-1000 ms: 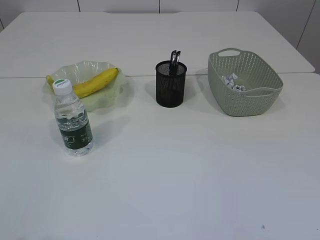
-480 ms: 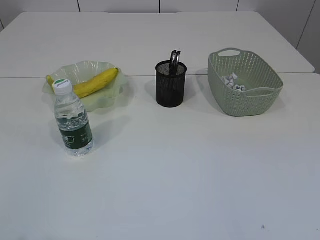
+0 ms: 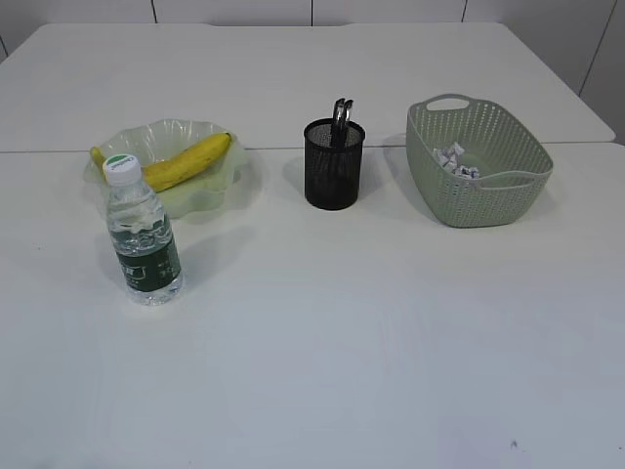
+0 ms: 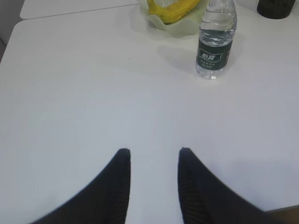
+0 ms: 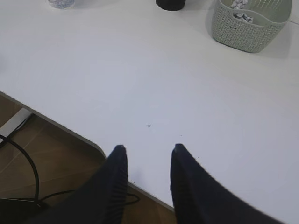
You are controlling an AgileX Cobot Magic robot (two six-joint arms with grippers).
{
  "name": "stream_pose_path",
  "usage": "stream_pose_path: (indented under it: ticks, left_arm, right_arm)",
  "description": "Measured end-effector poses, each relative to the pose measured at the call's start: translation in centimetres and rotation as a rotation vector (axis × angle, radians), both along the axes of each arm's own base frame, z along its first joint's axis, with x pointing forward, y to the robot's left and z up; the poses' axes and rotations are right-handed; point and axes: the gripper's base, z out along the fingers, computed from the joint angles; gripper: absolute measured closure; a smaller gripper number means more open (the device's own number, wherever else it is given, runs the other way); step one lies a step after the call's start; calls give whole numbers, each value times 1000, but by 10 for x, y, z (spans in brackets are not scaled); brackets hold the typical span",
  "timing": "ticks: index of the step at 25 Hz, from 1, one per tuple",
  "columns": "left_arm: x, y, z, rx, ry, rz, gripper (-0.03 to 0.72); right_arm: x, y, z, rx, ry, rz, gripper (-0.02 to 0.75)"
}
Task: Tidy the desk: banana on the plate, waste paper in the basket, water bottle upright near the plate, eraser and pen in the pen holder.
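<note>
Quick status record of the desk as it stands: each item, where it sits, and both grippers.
banana: the curved yellow banana lies in the pale green ruffled glassy plate
bottle: the clear plastic water bottle with white cap and dark green label stands upright in front of the plate
pen holder: the black wire-mesh cup has a dark clip end sticking out of the top; eraser not visible
basket: the sage-green perforated tub holds crumpled white paper
left gripper: open, empty, above bare table
right gripper: open, empty, at the table edge
</note>
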Motion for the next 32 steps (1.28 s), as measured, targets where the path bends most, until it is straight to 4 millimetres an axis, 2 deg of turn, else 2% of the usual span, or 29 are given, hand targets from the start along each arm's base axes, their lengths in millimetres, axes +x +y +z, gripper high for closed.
stream_pose_path:
  ticks: [8, 32]
  left_arm:
    - [0, 0, 0, 0, 0, 0, 449]
    - [0, 0, 0, 0, 0, 0, 449]
  right_arm:
    - [3, -1, -6, -21, 20, -12, 499]
    - [8, -1, -6, -4, -15, -33, 499]
